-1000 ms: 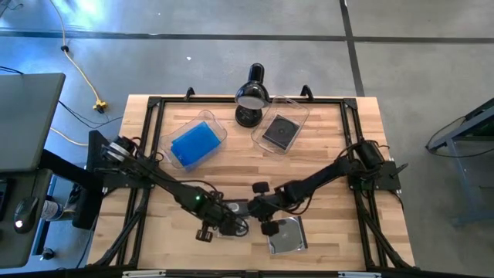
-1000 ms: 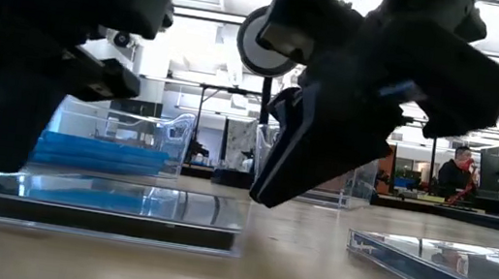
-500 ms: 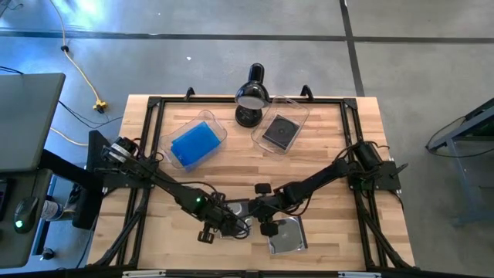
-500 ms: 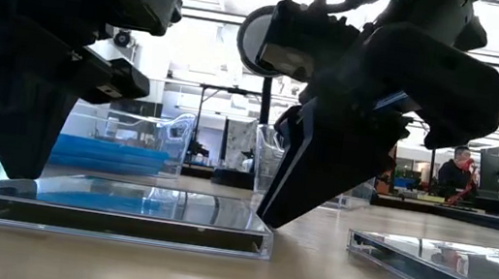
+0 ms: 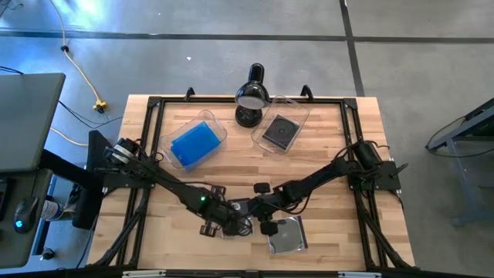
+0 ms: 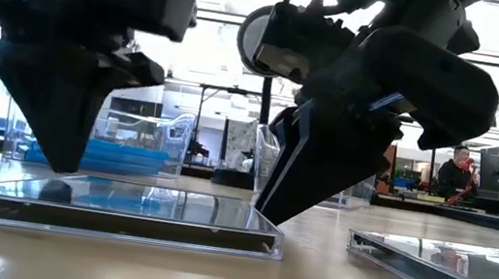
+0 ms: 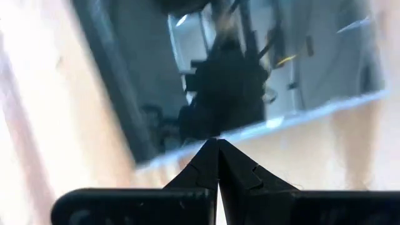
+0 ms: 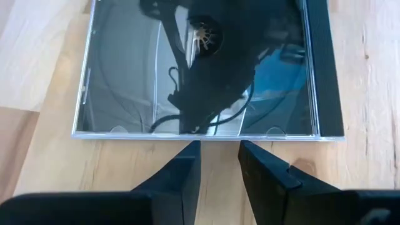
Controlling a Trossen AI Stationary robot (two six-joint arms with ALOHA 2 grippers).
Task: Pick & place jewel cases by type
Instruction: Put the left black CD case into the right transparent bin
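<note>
A clear jewel case showing a silvery disc lies flat on the table between my two grippers. My left gripper is shut and points down onto the case's left part. My right gripper is open by a narrow gap, with its tips at the case's right edge. A second clear case lies flat to the right. Blue cases lie in the left tub and a dark case in the right tub. My left gripper presses its shut fingertips down on the case's top face close to its left edge, coming steeply from above. The case stays flat on the table. My right gripper's fingertips slant down against the case's right edge; neither finger is over or under it.
A black desk lamp stands at the table's far edge between the two clear tubs. A black frame runs round the table top. A person sits far off in the room behind.
My left gripper has moved toward the table's right with its shut tips on the case, and the case has slid flat along the table to the right until its right edge meets my right gripper, which has come down to the table.
</note>
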